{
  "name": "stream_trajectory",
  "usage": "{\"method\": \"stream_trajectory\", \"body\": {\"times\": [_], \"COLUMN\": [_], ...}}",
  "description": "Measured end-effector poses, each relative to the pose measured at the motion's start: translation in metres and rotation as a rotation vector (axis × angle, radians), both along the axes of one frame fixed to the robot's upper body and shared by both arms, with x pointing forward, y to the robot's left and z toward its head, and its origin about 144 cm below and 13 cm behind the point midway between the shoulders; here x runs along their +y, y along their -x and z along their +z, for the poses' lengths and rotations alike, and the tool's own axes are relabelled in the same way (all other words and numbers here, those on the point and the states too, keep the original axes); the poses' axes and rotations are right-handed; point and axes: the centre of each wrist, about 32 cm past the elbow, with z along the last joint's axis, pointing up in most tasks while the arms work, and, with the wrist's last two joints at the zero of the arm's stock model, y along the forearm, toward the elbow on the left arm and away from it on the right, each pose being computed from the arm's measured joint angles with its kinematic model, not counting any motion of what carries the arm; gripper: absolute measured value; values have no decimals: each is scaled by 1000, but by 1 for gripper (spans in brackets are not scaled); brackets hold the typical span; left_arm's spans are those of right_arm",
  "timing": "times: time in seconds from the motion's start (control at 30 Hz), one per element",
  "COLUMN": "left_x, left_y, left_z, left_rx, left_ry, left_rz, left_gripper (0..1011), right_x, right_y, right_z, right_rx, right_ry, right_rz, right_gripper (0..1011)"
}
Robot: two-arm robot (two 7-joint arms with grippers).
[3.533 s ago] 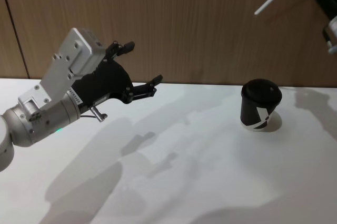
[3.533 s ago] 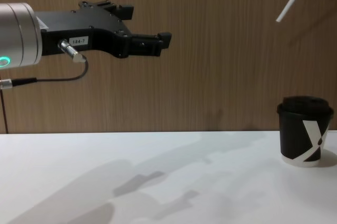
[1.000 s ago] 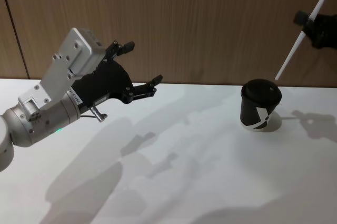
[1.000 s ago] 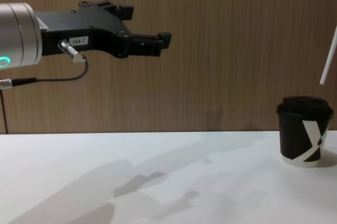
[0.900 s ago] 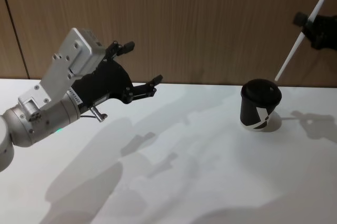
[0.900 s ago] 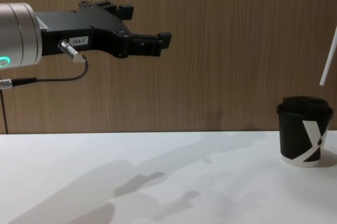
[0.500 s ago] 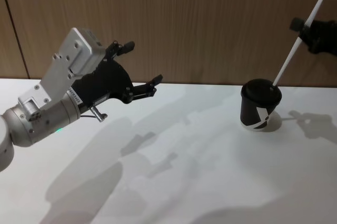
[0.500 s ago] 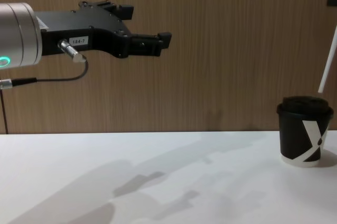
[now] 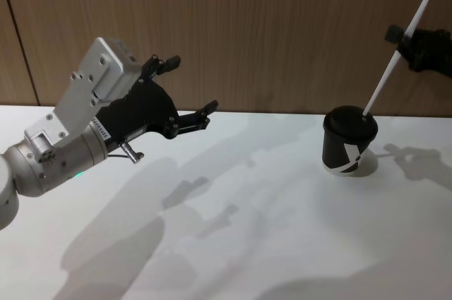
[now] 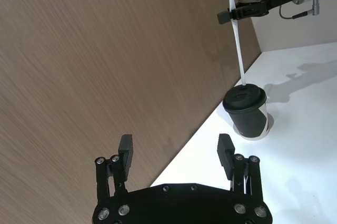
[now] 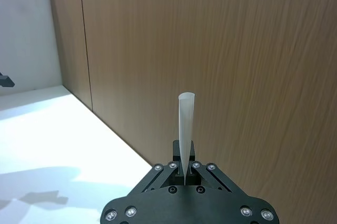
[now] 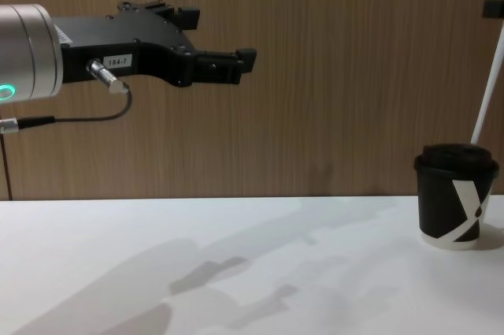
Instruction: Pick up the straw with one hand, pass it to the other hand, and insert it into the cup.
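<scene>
only partly visible at the head view's right edge, the unlabelled black right gripper point(image 9: 404, 37) is clamped on the long thin white straw point(image 9: 390, 64), whose lower tip meets the lid of the small black paper cup point(image 9: 349, 140) near the white desk's point(image 9: 247, 229) far right edge. the black left gripper point(image 12: 223, 63), labelled "184-7", hangs spread wide above the desk's left side.
</scene>
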Motion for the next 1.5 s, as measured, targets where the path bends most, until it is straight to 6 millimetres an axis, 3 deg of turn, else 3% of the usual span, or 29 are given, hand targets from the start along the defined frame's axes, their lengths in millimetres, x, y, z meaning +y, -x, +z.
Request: {"method": "stream_trajectory", "body": {"times": [1.07,1.5], "left_x": [0,0], "left_y": [0,0], "left_z": [0,0], "left_rx": [0,0], "left_ry": [0,0], "left_rz": [0,0], "left_gripper": [1003,1003], "right_x": [-1,0], "right_y": [-12,-14], "right_z": [-10,-12], "right_rx": [17,15], "right_ry": [15,16], "right_rz": [-9,-10], "right_gripper": [21,425]}}
